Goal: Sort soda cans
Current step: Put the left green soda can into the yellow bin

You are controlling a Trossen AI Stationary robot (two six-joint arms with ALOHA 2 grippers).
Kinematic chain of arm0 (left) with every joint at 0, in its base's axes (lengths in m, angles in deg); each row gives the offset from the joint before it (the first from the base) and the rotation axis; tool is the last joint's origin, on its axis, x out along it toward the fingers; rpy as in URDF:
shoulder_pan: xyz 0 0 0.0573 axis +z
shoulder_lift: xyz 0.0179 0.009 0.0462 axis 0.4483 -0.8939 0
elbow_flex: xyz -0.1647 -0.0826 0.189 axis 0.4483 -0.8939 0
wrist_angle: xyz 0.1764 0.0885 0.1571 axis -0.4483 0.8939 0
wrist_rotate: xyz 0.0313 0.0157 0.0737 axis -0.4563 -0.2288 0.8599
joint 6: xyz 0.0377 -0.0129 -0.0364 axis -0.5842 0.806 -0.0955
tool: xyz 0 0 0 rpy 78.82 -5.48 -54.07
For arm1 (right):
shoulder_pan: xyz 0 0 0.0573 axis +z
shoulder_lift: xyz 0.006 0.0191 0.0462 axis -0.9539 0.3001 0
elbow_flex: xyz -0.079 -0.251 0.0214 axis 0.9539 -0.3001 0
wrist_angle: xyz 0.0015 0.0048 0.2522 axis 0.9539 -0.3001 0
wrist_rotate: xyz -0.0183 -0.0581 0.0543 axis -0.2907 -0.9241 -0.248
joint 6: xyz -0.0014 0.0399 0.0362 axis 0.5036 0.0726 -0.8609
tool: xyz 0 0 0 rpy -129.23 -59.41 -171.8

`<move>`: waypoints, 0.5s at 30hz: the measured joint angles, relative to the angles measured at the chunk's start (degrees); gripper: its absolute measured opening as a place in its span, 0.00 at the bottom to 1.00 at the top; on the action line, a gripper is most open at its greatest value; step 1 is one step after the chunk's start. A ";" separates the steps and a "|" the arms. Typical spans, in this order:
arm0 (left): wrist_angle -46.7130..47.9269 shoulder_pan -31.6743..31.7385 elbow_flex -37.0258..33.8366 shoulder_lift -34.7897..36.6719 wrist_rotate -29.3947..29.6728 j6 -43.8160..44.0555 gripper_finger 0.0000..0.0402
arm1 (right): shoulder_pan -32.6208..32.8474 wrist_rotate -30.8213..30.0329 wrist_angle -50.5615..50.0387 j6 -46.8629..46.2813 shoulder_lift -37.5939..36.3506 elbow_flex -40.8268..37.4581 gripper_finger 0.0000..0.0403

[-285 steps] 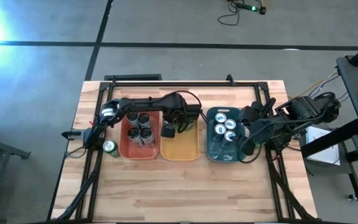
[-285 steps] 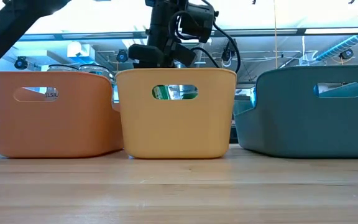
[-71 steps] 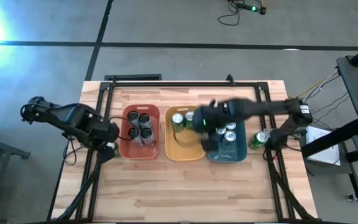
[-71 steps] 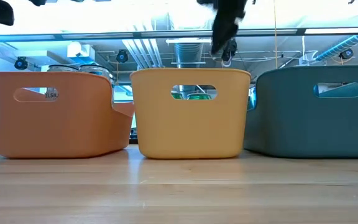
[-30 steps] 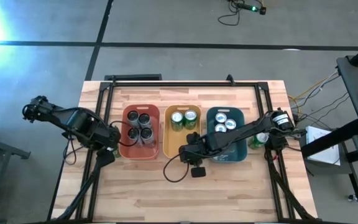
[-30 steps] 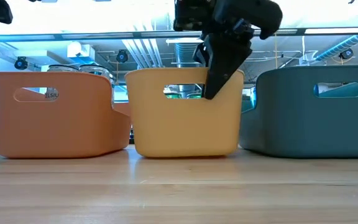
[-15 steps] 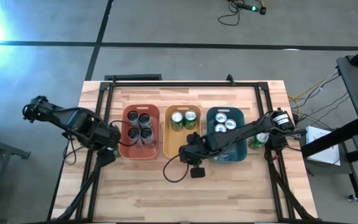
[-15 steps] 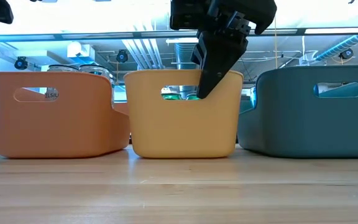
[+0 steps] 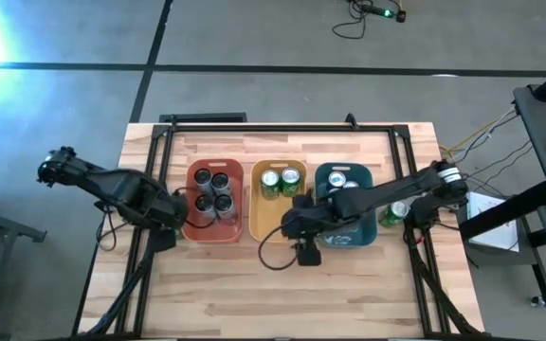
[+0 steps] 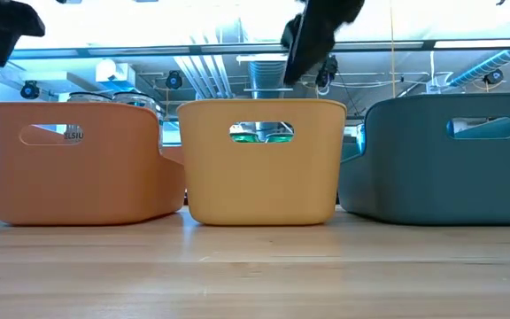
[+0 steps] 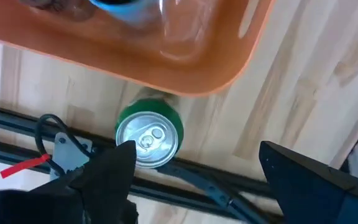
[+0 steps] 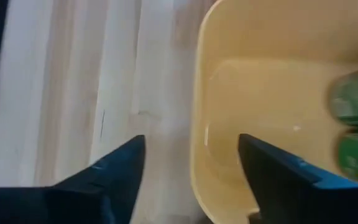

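Showing two dark, slim, jointed arms: left arm (image 9: 112,189) matte black with rounded joint housings, right arm (image 9: 387,197) black with a pale ring near its far joint. Trailing thin black cables. Ending in flat, black, wedge-shaped fingers (image 11: 104,177), plain and unmarked.

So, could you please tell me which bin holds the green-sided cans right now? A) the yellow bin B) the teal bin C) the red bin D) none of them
A: in the high view two green cans stand at the far end of the yellow bin, between the red and teal ones.
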 joint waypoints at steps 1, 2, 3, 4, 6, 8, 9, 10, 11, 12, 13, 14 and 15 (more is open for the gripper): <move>-0.03 -0.02 -0.59 -0.41 -0.43 -1.04 0.82 | 0.02 -0.79 -0.11 -0.52 -1.27 0.02 0.64; -0.02 -0.09 -1.37 -0.85 -0.76 -2.20 0.82 | 0.14 -1.61 -0.40 -1.05 -2.31 0.02 0.68; 0.04 -0.15 -2.32 -1.30 -1.16 -3.51 0.83 | 0.14 -2.30 -0.63 -1.39 -3.54 0.02 0.72; 0.32 -0.15 -3.39 -1.88 -1.51 -5.03 0.84 | 0.14 -3.02 -0.81 -1.99 -4.77 0.02 0.75; 0.41 -0.15 -5.38 -3.11 -1.67 -8.01 0.85 | 0.14 -3.80 -1.21 -3.27 -6.97 0.02 0.81; 0.42 -0.15 -7.22 -3.75 -1.65 -10.02 0.85 | 0.14 -4.99 -2.61 -4.74 -9.08 0.02 0.86; 0.64 -0.15 -7.91 -3.89 -1.63 -10.88 0.85 | 0.14 -5.40 -3.24 -5.62 -10.05 0.02 0.88; 0.46 -0.15 -8.40 -3.97 -1.60 -12.03 0.85 | 0.14 -5.84 -4.02 -6.38 -10.88 0.02 0.89; 0.36 -0.15 -8.80 -3.89 -1.15 -12.94 0.85 | 0.11 -6.19 -5.12 -7.40 -11.54 0.02 0.90; 0.39 -0.17 -9.21 -3.59 -0.16 -13.50 0.85 | 0.04 -6.49 -6.33 -8.00 -12.05 0.02 0.90; 0.46 -0.17 -9.47 -3.00 1.29 -14.00 0.85 | -0.04 -6.73 -7.12 -8.53 -12.43 0.02 0.90; 0.45 -0.17 -9.67 -2.27 3.05 -14.50 0.85 | -0.04 -6.90 -7.84 -8.82 -12.74 0.02 0.90; 0.45 -0.17 -9.96 -1.57 4.34 -14.88 0.85 | -0.04 -7.22 -8.65 -9.35 -12.93 0.02 0.90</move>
